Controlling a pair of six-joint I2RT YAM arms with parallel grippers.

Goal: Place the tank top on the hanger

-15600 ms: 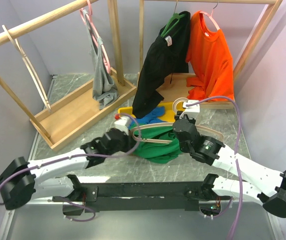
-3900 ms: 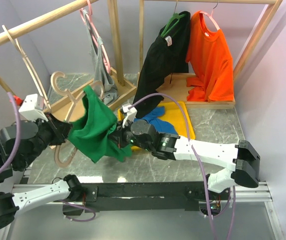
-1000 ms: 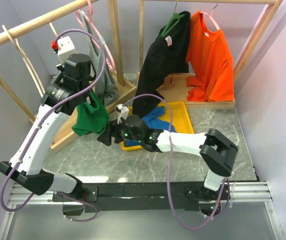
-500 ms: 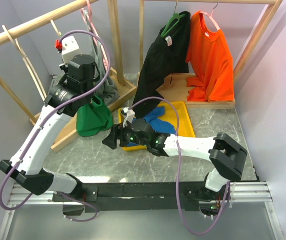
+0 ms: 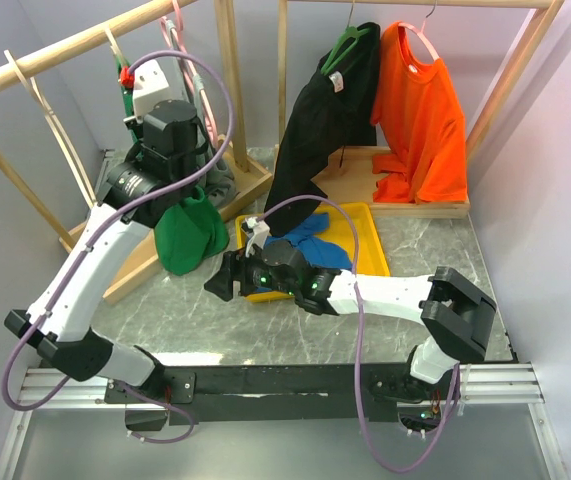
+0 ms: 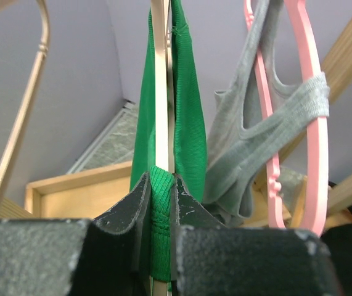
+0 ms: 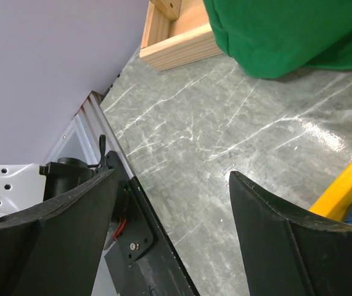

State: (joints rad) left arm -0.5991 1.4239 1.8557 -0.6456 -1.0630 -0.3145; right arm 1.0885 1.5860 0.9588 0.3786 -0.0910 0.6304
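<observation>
The left fingers [image 6: 140, 200] pinch the ribbed green tank top [image 6: 188, 123] against the flat pale-wood hanger [image 6: 159, 74], up by the rack [image 5: 85, 45]. The overhead view shows the cloth drooping. The right fingers [image 7: 268, 216] gape above the marbled surface [image 7: 212, 135].

Left arm [image 5: 83, 268]: elbow low near the left edge, forearm raised steeply, wrist high and far forward. Left gripper [image 6: 161, 185]: jaws pinched almost together on a fold of the tank top [image 6: 188, 123]. Right arm [image 5: 385, 292]: folded back at the elbow on the right, forearm laid low and nearly level, reaching leftward across the middle. Right gripper [image 7: 172, 185]: carried low, jaws spread wide, nothing between them.
</observation>
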